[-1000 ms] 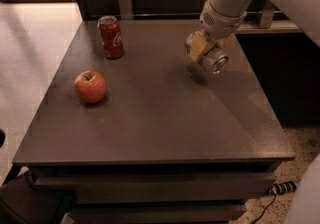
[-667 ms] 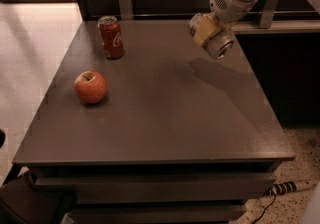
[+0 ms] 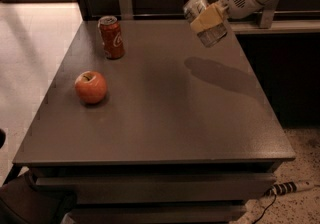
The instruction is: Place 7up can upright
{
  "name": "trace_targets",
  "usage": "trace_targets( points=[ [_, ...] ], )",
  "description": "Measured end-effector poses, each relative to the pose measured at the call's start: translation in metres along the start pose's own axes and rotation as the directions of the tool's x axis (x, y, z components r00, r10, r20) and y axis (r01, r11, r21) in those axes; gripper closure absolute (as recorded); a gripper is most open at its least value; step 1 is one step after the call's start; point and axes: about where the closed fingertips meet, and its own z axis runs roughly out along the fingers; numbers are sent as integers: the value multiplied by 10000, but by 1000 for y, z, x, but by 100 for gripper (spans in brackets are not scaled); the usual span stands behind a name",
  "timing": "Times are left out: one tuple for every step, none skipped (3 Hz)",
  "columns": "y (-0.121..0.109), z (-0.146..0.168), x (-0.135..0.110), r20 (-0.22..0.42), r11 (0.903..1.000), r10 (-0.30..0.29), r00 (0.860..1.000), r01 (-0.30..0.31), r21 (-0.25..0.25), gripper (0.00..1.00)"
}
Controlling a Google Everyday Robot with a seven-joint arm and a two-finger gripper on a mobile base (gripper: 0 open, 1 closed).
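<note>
The 7up can [image 3: 199, 12], silver-grey, is held tilted in the air above the back right part of the grey table [image 3: 165, 118]. My gripper [image 3: 209, 18] is shut on the 7up can, its tan fingers [image 3: 210, 16] across the can's middle. The can is well clear of the tabletop and casts a shadow to the right of the table's middle. The white arm comes in from the upper right.
A red cola can [image 3: 111, 37] stands upright at the back left of the table. A red apple [image 3: 91, 87] lies at the left. A dark wall and a ledge run behind the table. A power strip [image 3: 291, 186] lies on the floor at the lower right.
My gripper has lifted the 7up can up off the table and carried it a little toward the back. The cola can and apple have not moved.
</note>
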Motion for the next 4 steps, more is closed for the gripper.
trace_targets(
  points=[
    [13,7,10,2600,9945,-44,9656,314,-997,100],
    [21,8,18,3993,9849,-500,9155,1116,-1327,100],
    [20,13,36,5471,9721,-1192,8285,2096,-1057,100],
    [18,17,45,6087,9632,-1599,7771,2579,-763,100]
  ],
)
